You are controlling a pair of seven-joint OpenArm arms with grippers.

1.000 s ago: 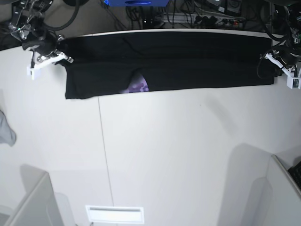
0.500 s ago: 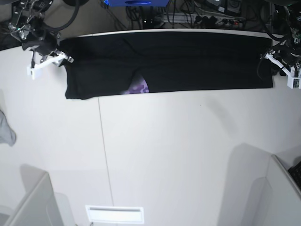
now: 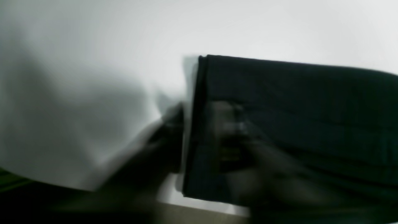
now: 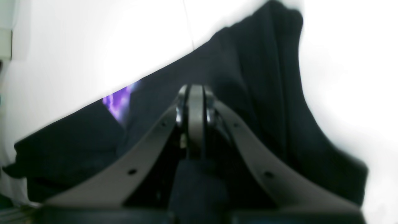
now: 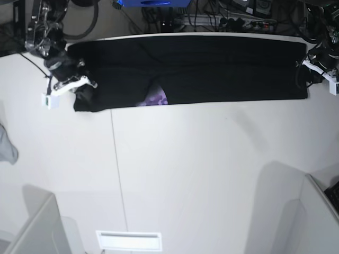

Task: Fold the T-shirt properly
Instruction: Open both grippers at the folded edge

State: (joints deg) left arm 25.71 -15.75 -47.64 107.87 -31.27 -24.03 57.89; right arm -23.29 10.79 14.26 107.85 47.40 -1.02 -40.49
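Note:
The black T-shirt (image 5: 212, 69) lies folded into a long strip along the table's far edge, with a bit of purple print (image 5: 156, 99) showing at its front hem. My right gripper (image 5: 80, 88) is at the strip's left end. In the right wrist view its fingertips (image 4: 196, 93) are pressed together, and black cloth (image 4: 264, 93) is drawn up in ridges toward them. My left gripper (image 5: 311, 67) is at the strip's right end. The left wrist view is blurred; there the left gripper (image 3: 202, 127) straddles the shirt's folded edge (image 3: 196, 93).
A small grey cloth scrap (image 5: 6, 145) lies at the table's left edge. Grey box corners stand at the front left (image 5: 32, 227) and front right (image 5: 318, 211). A white slotted plate (image 5: 128, 241) sits at the front. Cables (image 5: 212, 18) run behind the table.
My right gripper has moved forward and a little right along the shirt's left edge, bunching the corner. My left gripper opened and is shutting again. The left one stayed at the right end.

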